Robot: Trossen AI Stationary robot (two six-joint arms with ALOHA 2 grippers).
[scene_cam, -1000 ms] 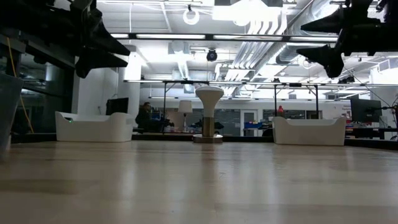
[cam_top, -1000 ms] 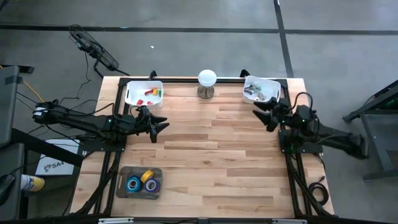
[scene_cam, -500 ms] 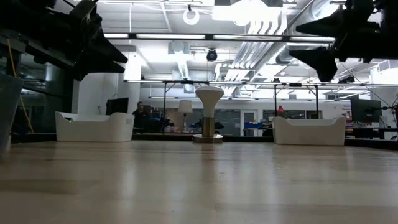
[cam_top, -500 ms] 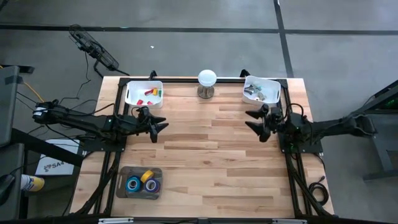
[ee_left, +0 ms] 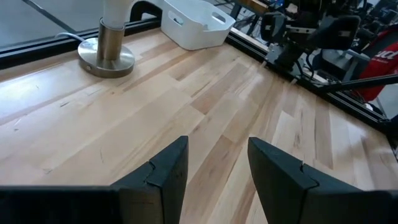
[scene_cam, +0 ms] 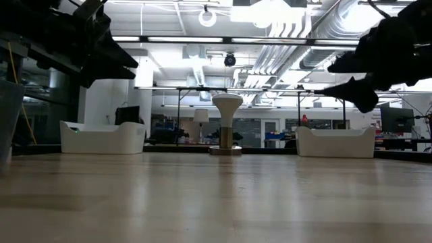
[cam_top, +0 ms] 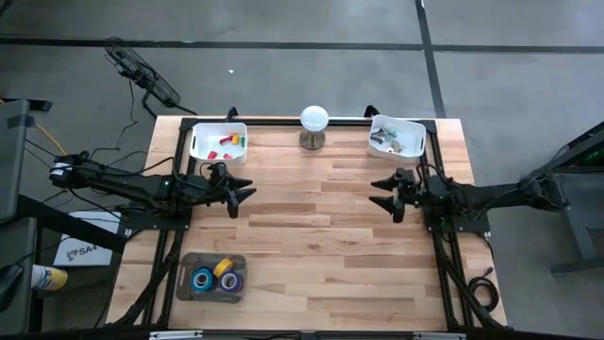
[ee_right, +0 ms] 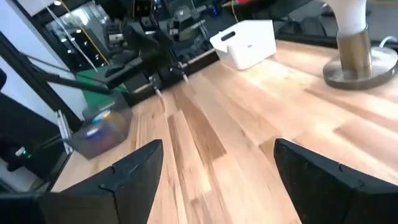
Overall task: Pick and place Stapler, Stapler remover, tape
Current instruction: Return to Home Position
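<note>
The left end effector [cam_top: 247, 187] and right end effector [cam_top: 377, 192] hung above the table [cam_top: 311, 236], fingers spread, empty. The tape [cam_top: 215, 276] lay in a tray [cam_top: 184, 280] well apart from the left one, farther from the right.

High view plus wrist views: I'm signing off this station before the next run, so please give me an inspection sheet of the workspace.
Surface: wooden table, bare across the middle.
Job's things: tape rolls lie in a grey tray at the front left corner; left white bin holds red, yellow and green pieces; right white bin holds grey and bluish pieces.
Clutter: white-domed stand between the bins; nothing else seen.
Grippers: left gripper and right gripper open, empty, above the table, facing each other.
Cables: loops beside the right frame; none across the middle.
Surroundings: grey floor.
</note>
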